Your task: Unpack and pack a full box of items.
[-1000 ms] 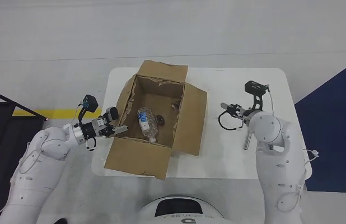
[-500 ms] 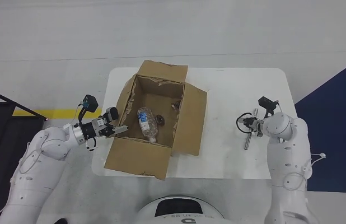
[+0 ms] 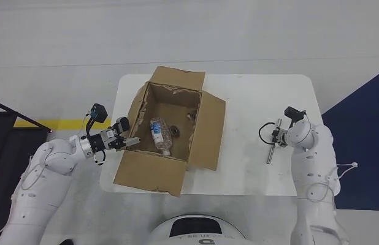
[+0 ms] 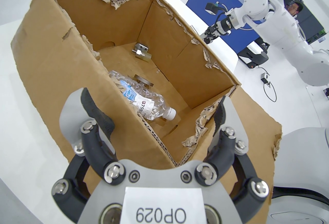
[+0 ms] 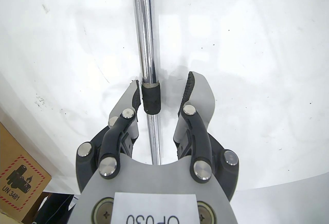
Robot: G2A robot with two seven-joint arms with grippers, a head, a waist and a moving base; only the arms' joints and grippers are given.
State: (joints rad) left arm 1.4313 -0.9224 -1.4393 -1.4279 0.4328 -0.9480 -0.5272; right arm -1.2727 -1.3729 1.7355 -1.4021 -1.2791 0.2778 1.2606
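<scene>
Right gripper [image 5: 163, 80] spread astride rod [image 5: 145, 29], 3 o'clock of box [image 3: 208, 135] | left gripper [image 4: 154, 100] spread, empty | I suspect touching pad [image 5: 136, 98] may roll rod.

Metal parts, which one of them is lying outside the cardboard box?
The long chrome rod, lying on the white table between the open fingers of the right tool. The small bracket and the round flange both sit inside the box.

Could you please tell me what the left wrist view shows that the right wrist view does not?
Left wrist view: the open cardboard box holding a crushed plastic bottle and small metal parts. Right wrist view: a chrome rod between the fingers of the open right gripper. Shared: the white table and, far off in the left wrist view, that gripper.
</scene>
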